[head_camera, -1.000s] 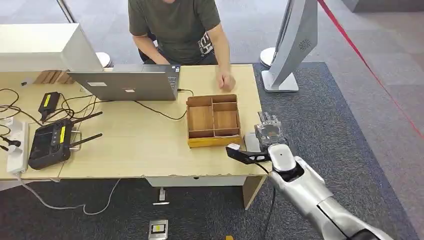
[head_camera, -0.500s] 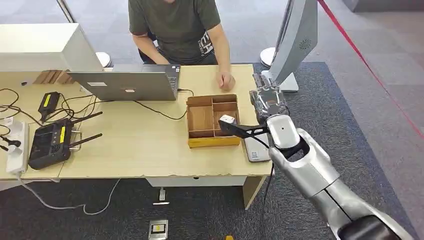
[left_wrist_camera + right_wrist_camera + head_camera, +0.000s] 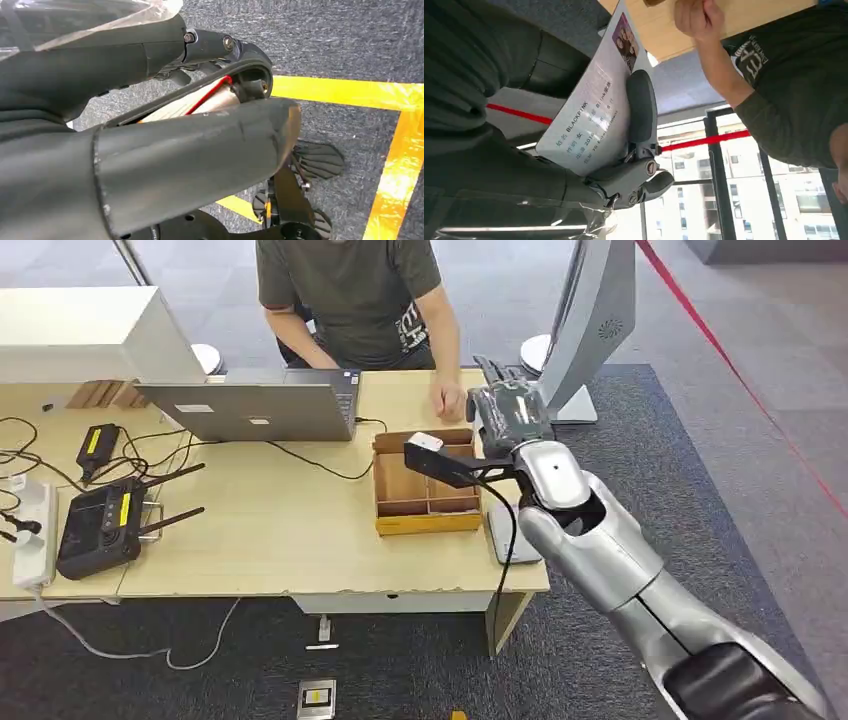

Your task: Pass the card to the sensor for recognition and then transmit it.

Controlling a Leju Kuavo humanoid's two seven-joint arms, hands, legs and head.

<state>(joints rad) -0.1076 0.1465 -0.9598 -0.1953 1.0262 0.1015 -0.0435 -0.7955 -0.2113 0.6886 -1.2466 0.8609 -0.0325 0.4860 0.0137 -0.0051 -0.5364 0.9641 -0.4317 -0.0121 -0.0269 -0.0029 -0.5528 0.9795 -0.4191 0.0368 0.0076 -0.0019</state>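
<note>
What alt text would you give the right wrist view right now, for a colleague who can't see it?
The right hand holds a white printed card with a small photo at one end, one finger lying across its face. Beyond it a person's hand rests on the wooden table, forearm and dark T-shirt alongside, with windows behind.

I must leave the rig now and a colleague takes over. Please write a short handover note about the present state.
Right hand: raised over the table's far right corner, holding the card flat against its fingers.
Left hand: hanging toward the floor; its state cannot be judged.
The grey sensor pad lies on the table's right edge, beside the wooden tray. A person's hand rests on the table just beyond the card.
Still to do: hand the card over to the person.
</note>
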